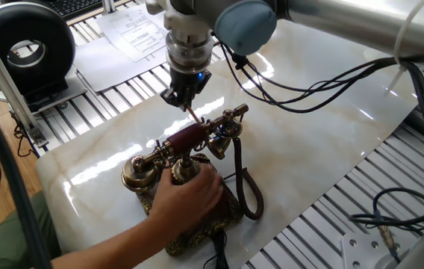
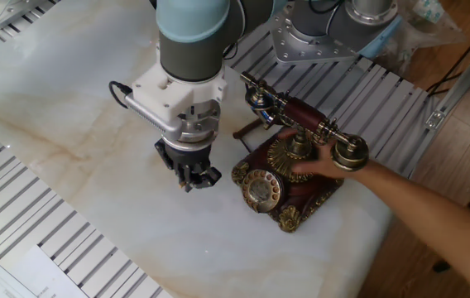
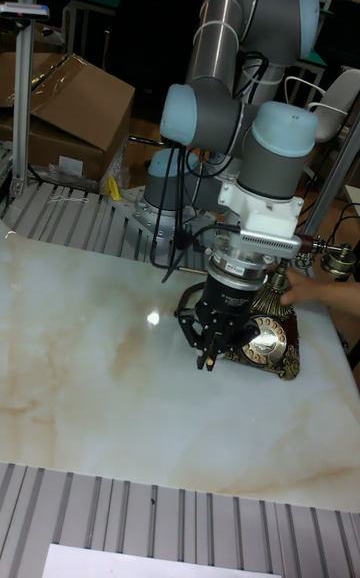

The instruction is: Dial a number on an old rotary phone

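In the other fixed view, the gripper [image 2: 192, 176] hangs over bare marble tabletop [image 2: 69, 141], just to the left of the old rotary phone [image 2: 289, 178] and apart from it. Its fingers look drawn together around a thin stylus-like tip, though whether they clamp it I cannot tell. The phone stands toward the right side of the marble, its brass rotary dial [image 2: 261, 189] on the sloped face turned toward the gripper, the maroon-and-brass handset [image 2: 301, 117] resting in its cradle above the brass dome [image 2: 292, 155]. A person's hand [image 2: 322, 162] reaches in from the right and grips the dome under the handset, apparently steadying it.

As a judgement, the dialling is not under way at this instant: nothing touches the dial. What remains is to let go of the thin stick.
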You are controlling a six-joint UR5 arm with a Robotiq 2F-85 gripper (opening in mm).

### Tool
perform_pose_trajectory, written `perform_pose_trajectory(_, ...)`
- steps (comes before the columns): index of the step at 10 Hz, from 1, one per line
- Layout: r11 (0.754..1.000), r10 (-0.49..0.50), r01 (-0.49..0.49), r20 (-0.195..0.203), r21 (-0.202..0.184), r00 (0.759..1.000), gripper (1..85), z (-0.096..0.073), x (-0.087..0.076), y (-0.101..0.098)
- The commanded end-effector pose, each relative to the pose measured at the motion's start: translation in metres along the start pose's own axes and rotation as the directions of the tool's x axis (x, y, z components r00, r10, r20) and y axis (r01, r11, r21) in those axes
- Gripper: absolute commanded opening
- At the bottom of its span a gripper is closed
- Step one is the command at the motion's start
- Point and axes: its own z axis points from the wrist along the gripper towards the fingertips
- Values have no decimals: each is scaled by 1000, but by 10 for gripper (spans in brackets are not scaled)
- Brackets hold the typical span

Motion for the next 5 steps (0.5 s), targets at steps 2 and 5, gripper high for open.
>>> perform_pose_trajectory(2, 998, -61, 62, 38, -27, 997, 273, 5, -6, 1)
perform_pose_trajectory(5, 998, -63, 64, 37, -28, 997, 317, 1, -4, -3)
